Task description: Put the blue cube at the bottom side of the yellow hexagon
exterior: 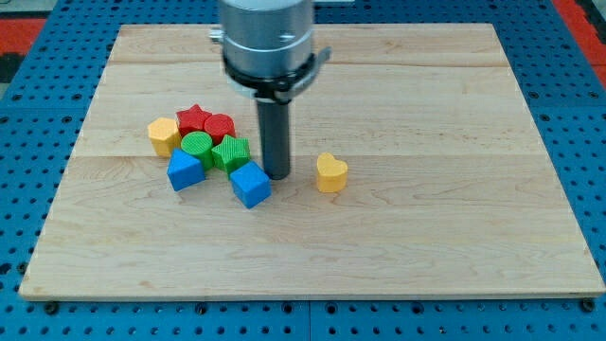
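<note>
The blue cube [250, 184] lies on the wooden board [426, 227], left of centre. My tip [276, 174] stands just to the right of it, close to its upper right edge; I cannot tell if they touch. The yellow hexagon [163, 135] sits at the left end of a cluster of blocks, up and to the left of the blue cube. A second blue block [185, 170] lies just below and right of the yellow hexagon.
The cluster also holds a red star [194, 119], a red block [221, 126], a green cylinder [197, 147] and a green ridged block [230, 152]. A yellow heart [330, 172] lies alone right of my tip.
</note>
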